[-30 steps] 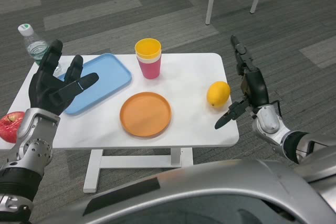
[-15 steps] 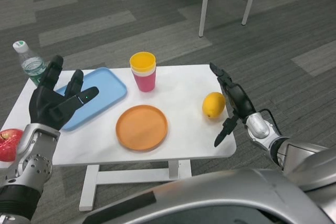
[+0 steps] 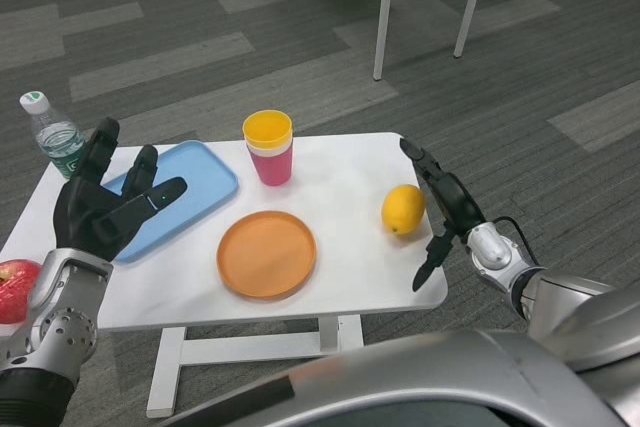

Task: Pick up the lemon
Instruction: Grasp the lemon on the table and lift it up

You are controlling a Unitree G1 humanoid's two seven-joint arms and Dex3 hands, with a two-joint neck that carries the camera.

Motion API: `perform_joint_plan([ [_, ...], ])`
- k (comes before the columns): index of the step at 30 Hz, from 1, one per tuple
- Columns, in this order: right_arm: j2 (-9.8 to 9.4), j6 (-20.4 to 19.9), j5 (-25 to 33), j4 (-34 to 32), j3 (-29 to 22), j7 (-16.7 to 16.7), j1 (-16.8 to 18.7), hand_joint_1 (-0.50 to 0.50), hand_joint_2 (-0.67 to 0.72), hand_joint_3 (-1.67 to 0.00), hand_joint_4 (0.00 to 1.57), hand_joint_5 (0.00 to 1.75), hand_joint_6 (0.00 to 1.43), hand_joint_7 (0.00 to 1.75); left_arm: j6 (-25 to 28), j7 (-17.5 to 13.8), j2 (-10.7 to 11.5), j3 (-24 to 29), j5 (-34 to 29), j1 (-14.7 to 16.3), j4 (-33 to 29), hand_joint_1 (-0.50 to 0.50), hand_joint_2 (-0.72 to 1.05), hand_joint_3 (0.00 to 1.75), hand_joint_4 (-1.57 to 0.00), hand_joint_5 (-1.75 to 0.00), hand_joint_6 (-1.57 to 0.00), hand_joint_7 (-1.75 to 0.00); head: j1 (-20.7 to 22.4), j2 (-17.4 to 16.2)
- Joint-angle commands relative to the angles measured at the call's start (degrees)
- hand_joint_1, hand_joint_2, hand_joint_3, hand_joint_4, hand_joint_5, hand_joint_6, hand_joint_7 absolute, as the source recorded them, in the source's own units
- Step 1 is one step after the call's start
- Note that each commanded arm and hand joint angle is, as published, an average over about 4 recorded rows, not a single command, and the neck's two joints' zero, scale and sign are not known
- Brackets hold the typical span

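One lemon (image 3: 402, 209), yellow, lying on the white table (image 3: 340, 257) near its right edge, just beside the right hand (image 3: 441, 209) but not touching it. Right hand: fingers spread apart and grasping nothing, set at the table's right edge with the palm turned toward the lemon. Left hand (image 3: 105, 205): raised over the table's left side, fingers splayed, holding nothing.

One orange plate (image 3: 266, 254), at the middle of the table toward the front. One blue tray (image 3: 190, 182), back left, partly behind the left hand. Two stacked cups (image 3: 268, 146), yellow set inside pink, at the back centre. One water bottle (image 3: 55, 134) at the back left corner. One red apple (image 3: 18, 290) at the left edge.

Floor: grey carpet in striped tiles. White legs of furniture (image 3: 385, 12) stand beyond the table.
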Motion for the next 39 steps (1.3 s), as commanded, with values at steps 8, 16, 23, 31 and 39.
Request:
perform_joint_plan([
  [8, 1.23, 3.4, 0.3, 2.7, 1.7, 0.0, -4.6, -0.46, 0.41, 0.00, 0.28, 0.00, 0.00, 0.00, -1.2, -0.4, -0.9, -0.7, -0.1, -0.5, 0.1, 0.50, 0.96, 0.09, 0.00, 0.00, 0.00, -0.07, -0.4, 0.9],
  [16, 1.17, 4.6, 0.3, 4.5, 4.6, -0.8, -6.0, -0.46, 0.31, 0.00, 0.30, 0.00, 0.00, 0.00, -1.6, -0.4, -1.4, -1.0, -0.1, -0.1, 0.1, 0.50, 0.96, 0.09, 0.00, 0.00, 0.00, -0.07, -0.7, 1.0],
  [23, 1.61, 5.2, 0.3, 7.2, 6.0, -1.9, -7.2, -0.46, 0.28, 0.00, 0.34, 0.00, 0.00, 0.00, -1.7, -0.5, -1.5, -1.2, -0.1, -0.1, 0.1, 0.50, 0.96, 0.09, 0.00, 0.00, 0.00, -0.07, -1.0, 0.8],
  [31, 1.93, 5.7, 0.2, 8.3, 7.4, -2.6, -7.7, -0.46, -0.07, 0.00, 0.08, 0.00, 0.00, 0.00, -1.8, -0.5, -1.5, -1.5, -0.1, 0.2, 0.1, 0.50, 0.96, 0.07, 0.00, 0.00, 0.00, -0.07, -0.6, 0.6],
  [39, 2.44, 6.4, 0.2, 10.6, 8.7, -2.6, -8.5, -0.46, -0.32, 0.00, 0.03, 0.00, 0.00, 0.00, -2.0, -0.5, -1.5, -1.5, -0.1, 0.6, 0.1, 0.50, 0.96, 0.09, 0.00, 0.00, 0.00, -0.07, -0.1, 0.5],
])
